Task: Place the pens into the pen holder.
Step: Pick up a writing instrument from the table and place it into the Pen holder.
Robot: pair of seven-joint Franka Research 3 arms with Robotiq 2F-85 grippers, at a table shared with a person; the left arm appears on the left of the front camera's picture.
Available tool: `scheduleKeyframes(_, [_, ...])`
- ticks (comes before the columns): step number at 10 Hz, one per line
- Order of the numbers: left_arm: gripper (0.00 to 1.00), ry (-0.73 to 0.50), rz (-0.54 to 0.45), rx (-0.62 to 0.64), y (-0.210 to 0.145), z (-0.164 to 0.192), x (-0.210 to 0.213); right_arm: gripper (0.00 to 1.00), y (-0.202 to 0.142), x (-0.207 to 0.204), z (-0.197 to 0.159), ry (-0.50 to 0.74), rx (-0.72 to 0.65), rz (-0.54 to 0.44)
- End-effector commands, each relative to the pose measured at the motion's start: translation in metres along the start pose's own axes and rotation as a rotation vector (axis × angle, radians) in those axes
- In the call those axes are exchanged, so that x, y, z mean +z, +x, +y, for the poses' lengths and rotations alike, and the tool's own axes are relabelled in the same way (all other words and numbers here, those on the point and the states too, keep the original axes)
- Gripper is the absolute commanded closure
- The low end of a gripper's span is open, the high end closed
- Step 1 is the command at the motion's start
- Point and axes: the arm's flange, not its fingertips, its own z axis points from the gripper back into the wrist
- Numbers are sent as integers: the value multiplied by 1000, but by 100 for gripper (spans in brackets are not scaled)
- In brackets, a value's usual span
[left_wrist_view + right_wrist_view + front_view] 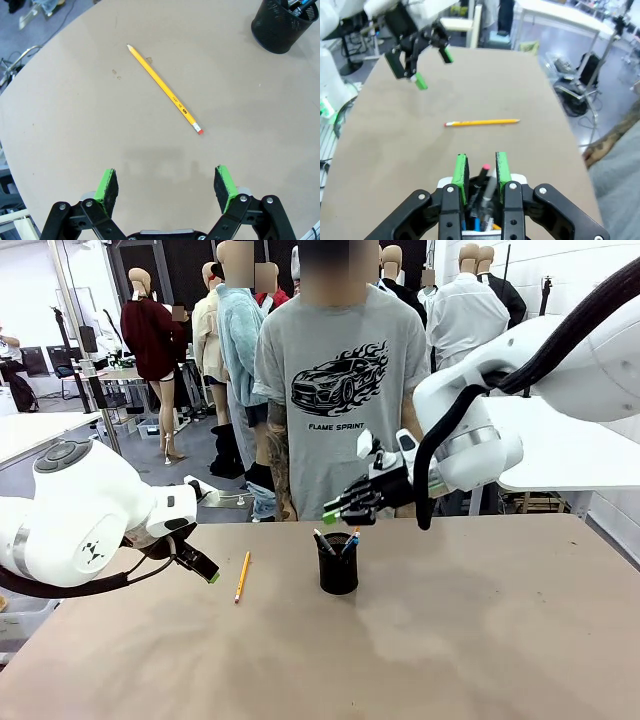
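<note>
Looking along the left tool (165,172), pads (107,182) wide apart, nothing between, hovering over bare desk (65,140). Only loose pencil (162,90) in sight, flat on the desk ahead of the fingers, clear of both pads and apart from everything else. Long axis diagonal across that view: sharpened tip far and toward picture left, pink eraser end near and toward the right-hand pad. So roughly halfway between in line with the jaw gap and square to it. Probably needs a wrist roll before descent, to close across the shaft and not along it. Best aimed mid-shaft, not at the eraser.

From the front: pencil just beside the left tool (198,562), between it and the pen holder (338,575), pointing roughly away across the desk. Left arm plainly nearer, so its job by my read.

Over at the right tool (481,160): directly above the holder, pads narrowly apart. Between them a black marker (485,169) with pink end, not seen touching either pad. Looks let go, standing in the cup with the other pens (335,542). Holder upright, mid-desk, off to the pencil's right.

Risk: right tool over the cup mouth, likely blocking the left arm's drop-off unless cleared.
</note>
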Motion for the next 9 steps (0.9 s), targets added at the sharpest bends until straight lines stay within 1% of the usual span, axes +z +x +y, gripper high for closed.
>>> scheduleKeyframes(1, [0,0,-1,5,-1,2,1,69,12,41,13,-71,59,-84])
scheduleKeyframes(3, [0,0,-1,5,-1,2,1,69,18,75,8,-162,49,-75])
scheduleKeyframes(5, [0,0,-1,5,-1,2,1,69,11,113,-1,-185,-17,-56])
scheduleKeyframes(8, [0,0,-1,5,-1,2,1,69,-23,175,-14,-270,-153,-24])
scheduleKeyframes(9, [0,0,-1,5,-1,2,1,69,-40,197,-20,-302,-207,0])
